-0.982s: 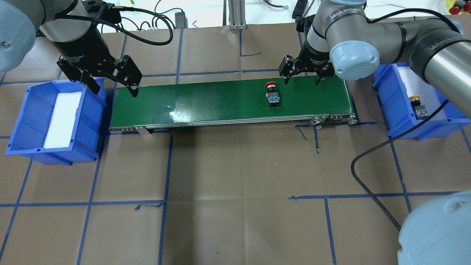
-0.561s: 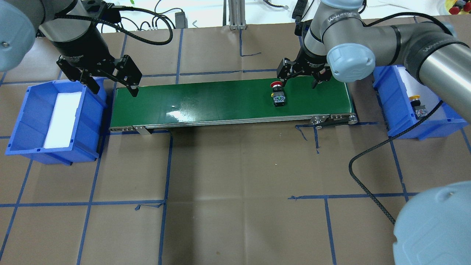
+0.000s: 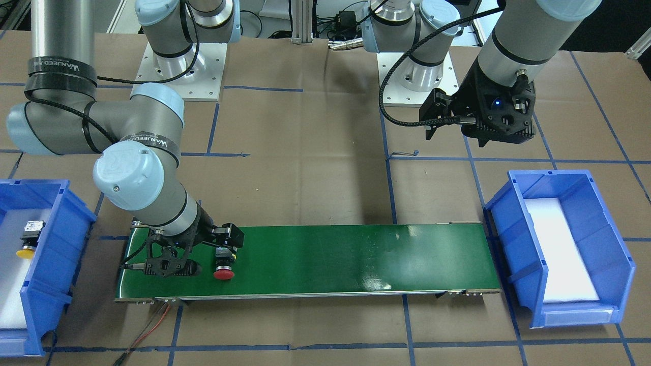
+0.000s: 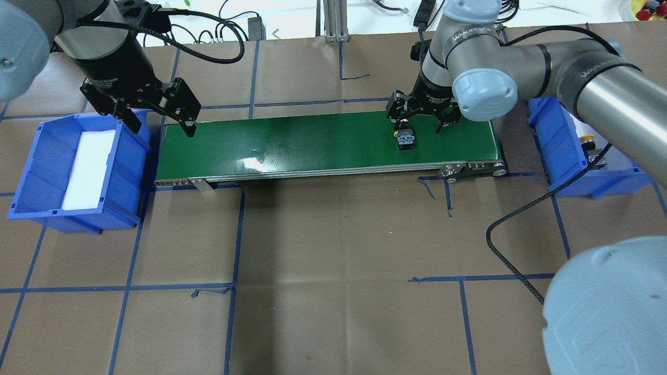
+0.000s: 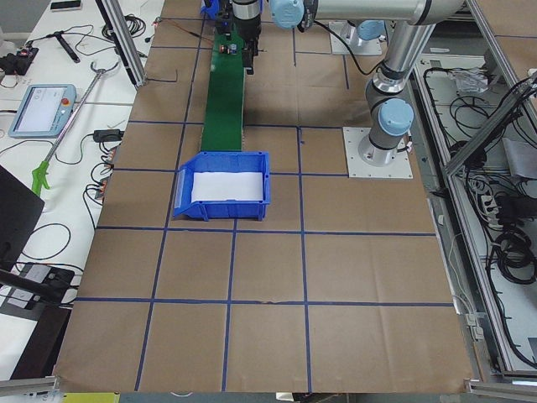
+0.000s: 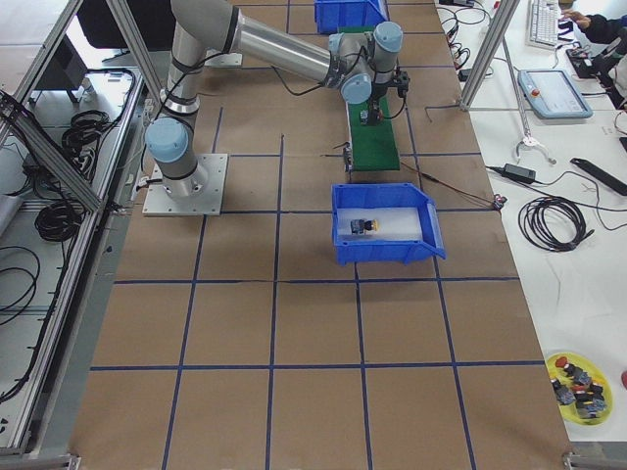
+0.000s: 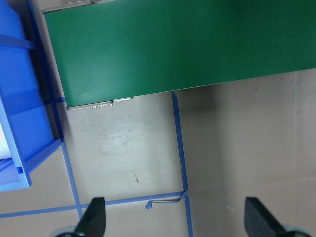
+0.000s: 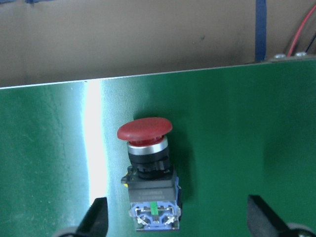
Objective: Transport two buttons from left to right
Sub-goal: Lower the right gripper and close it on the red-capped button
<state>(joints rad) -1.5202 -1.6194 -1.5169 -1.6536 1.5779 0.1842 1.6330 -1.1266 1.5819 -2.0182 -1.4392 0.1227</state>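
Green conveyor belt [image 4: 312, 140] lies across my brown paper-covered table [image 4: 333, 260]. The red button [image 8: 145, 173] lies on its side near the belt's right end, with its cap pointing away from the robot. My right claw [image 4: 420, 124] is spread wide, hovering just above it, neither finger touching. The yellow button [image 3: 28, 241] lies in the right blue bin [image 3: 56, 254]. My left claw [image 4: 164, 128] hangs open above the table on my side of the belt's left end, beside the left blue bin [image 4: 31, 172].

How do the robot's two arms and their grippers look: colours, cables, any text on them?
Both the right arm and the left arm are silver-grey tubes with pale blue-grey round joint caps. Black bands on the right arm read "WANJEED" in white. A black braided cable trails from each. The left gripper and right gripper are black, two-fingered.
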